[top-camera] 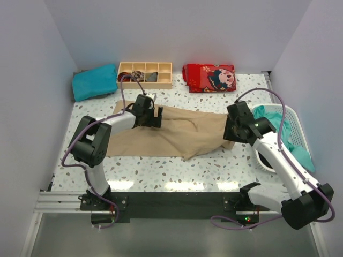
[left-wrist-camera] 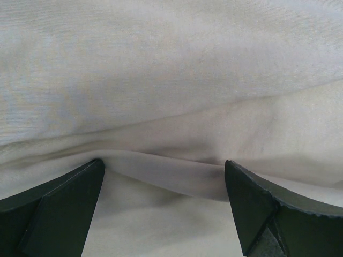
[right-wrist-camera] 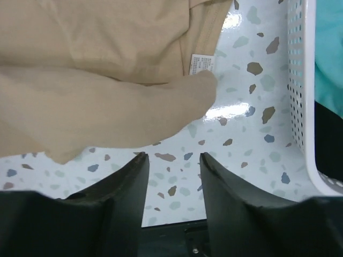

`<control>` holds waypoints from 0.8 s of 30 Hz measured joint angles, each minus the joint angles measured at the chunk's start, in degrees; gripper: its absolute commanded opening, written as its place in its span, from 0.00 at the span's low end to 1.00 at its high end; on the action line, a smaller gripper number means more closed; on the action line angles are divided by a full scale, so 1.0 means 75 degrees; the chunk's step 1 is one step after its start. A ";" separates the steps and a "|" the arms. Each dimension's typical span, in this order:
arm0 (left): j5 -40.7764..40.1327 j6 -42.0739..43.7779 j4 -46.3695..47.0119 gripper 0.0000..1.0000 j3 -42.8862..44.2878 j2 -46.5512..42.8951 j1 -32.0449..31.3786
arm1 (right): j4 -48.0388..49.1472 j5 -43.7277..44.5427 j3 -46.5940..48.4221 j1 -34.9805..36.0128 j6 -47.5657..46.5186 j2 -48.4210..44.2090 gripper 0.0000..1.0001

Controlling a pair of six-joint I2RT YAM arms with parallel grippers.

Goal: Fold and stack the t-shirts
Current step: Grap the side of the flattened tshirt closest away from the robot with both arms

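Under the left jaws lies the tan t-shirt [top-camera: 182,134], stretched across the desk [top-camera: 161,171] from one arm to the other. It is rumpled, with one side lapped loosely over the middle and no clean fold to be seen.

The left jaws are spread wide. Their fingers [left-wrist-camera: 59,209] stand on either side of a raised ridge of the tan cloth and have not closed on it.

The right jaws are parted by a narrow gap and hold nothing. Only bare desk shows between them, and the shirt's near edge, with its white label [right-wrist-camera: 201,64], lies just ahead of them.

Beside the right jaws, on their right, stands a white basket [right-wrist-camera: 300,80] with teal cloth [right-wrist-camera: 329,48] in it, unfolded as far as I can see.

Well beyond the left jaws, in the far left corner, sits a teal t-shirt [top-camera: 94,81] that appears folded.

Assessment: early stage. At least one shirt looks done. The tan one has yet to be squared up, folded and stacked, and the basket's contents remain untouched.
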 measured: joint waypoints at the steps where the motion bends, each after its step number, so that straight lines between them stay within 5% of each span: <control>1: 0.0003 0.0003 0.0000 1.00 0.0000 0.0000 0.0000 | -0.0009 0.0032 -0.0020 0.0000 -0.0082 0.0163 0.53; 12: 0.0452 -0.0020 -0.0551 1.00 0.0000 -0.0711 0.0000 | 0.0761 0.0157 -0.0434 0.0000 -0.0353 0.0548 0.58; 17: 0.0478 -0.0017 -0.0560 1.00 0.0399 -0.1253 0.0000 | 0.1932 0.0134 -0.0143 0.0000 -0.0539 0.2299 0.56; 24: 0.0163 -0.0020 -0.0192 1.00 0.1209 -0.0431 0.0009 | 0.3121 0.0073 0.0373 0.0000 -0.0781 0.4459 0.56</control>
